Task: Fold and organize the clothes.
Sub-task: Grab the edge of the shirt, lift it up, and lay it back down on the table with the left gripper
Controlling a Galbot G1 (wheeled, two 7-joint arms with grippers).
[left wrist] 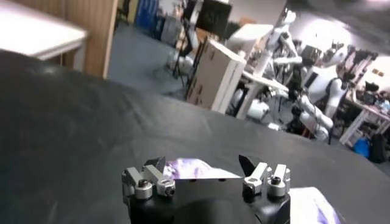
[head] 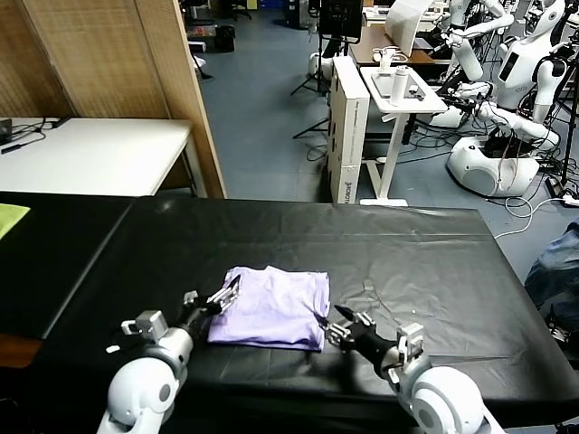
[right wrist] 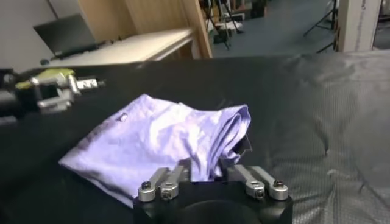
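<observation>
The lavender T-shirt (head: 271, 307) lies folded into a small rectangle on the black-covered table (head: 407, 262), near its front edge. At the shirt's left edge my left gripper (head: 226, 294) stands open. In the left wrist view that gripper (left wrist: 203, 164) has its jaws wide apart, and the shirt (left wrist: 192, 168) shows just beyond them. My right gripper (head: 336, 327) sits at the shirt's near right corner. In the right wrist view this gripper (right wrist: 208, 170) is open, and the shirt's (right wrist: 158, 137) layered edge shows just beyond its fingers.
A yellow-green cloth (head: 9, 217) lies at the far left on a second dark surface. Behind stand a white table (head: 90, 154) and a wooden screen (head: 118, 54). A cardboard box (head: 348, 127), a small stand and other robots (head: 507, 99) fill the back right.
</observation>
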